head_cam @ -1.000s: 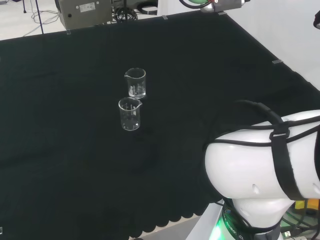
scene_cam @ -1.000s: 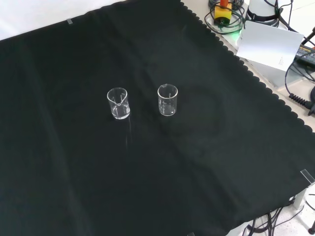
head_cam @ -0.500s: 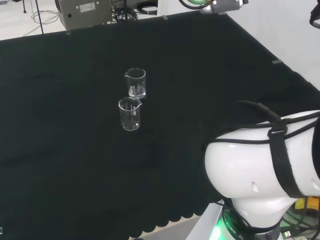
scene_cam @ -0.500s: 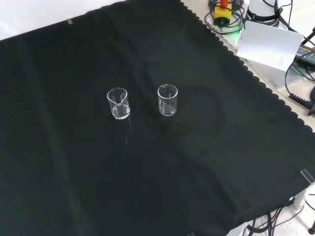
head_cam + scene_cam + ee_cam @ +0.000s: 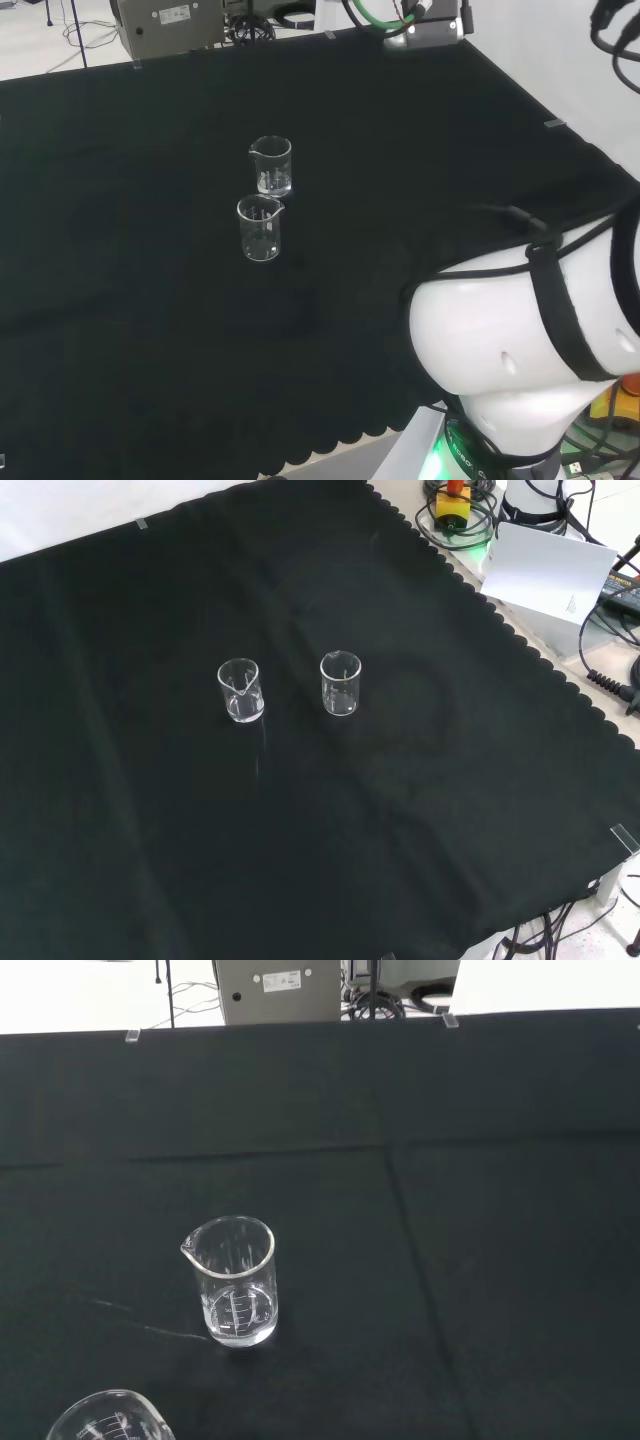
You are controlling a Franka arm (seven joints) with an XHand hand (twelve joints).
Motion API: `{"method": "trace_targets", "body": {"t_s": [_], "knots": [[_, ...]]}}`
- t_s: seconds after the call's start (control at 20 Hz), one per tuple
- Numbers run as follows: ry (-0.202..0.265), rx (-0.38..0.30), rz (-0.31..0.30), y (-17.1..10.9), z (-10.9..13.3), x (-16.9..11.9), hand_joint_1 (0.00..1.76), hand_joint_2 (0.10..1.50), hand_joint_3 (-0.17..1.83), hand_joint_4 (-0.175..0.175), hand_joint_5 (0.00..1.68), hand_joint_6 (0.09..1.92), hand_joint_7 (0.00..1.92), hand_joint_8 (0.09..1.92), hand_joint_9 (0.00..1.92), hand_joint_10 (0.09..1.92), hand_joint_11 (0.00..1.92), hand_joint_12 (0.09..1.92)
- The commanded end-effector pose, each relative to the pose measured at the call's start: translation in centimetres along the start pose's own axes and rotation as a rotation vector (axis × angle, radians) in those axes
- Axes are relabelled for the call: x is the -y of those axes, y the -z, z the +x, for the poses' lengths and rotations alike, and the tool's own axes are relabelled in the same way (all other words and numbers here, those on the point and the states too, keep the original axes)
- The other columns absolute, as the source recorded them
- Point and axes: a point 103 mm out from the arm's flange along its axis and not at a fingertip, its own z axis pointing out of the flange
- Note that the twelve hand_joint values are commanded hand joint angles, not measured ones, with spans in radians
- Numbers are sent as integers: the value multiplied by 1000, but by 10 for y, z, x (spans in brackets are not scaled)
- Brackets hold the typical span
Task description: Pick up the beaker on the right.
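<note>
**Two beakers on the black cloth**

Two clear glass beakers stand up straight on the black cloth (image 5: 450, 810). They are near each other but do not touch.

In the head view, the near beaker (image 5: 260, 228) stands just in front of the far beaker (image 5: 271, 166). The far one is a bit more to the right. The big white arm (image 5: 510, 340) is low on the right of this view, well apart from both beakers.

In the front view, the two stand side by side. The near beaker (image 5: 340, 685) is on the right and the far beaker (image 5: 240, 691) is on the left. The far one has its little spout turned to the front.

In the wrist view, the far beaker (image 5: 232, 1282) stands whole on the cloth. Just the rim of the near beaker (image 5: 105, 1415) peeks in at the edge, so it is the closer one to the wrist.

I cannot tell if the hand is open or closed.
</note>
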Motion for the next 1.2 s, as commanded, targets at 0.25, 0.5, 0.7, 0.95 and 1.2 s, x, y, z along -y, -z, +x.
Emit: {"method": "trace_targets", "body": {"t_s": [0.25,0.5,0.7,0.95,1.2], "knots": [[62,-190,11,-95,-30,-115,454,1075,210,-39,409,87,182,634,372,720,69,1418],[99,-223,70,-138,-27,-154,512,1012,194,-35,418,87,187,641,381,710,74,1413],[132,-232,122,-171,-16,-173,575,945,172,-32,408,87,179,640,376,704,75,1413],[170,-283,142,-204,-8,-190,653,869,150,-31,386,87,166,637,368,698,76,1412],[195,-313,171,-228,-4,-205,711,815,153,-34,379,87,172,645,377,691,75,1413]]}}
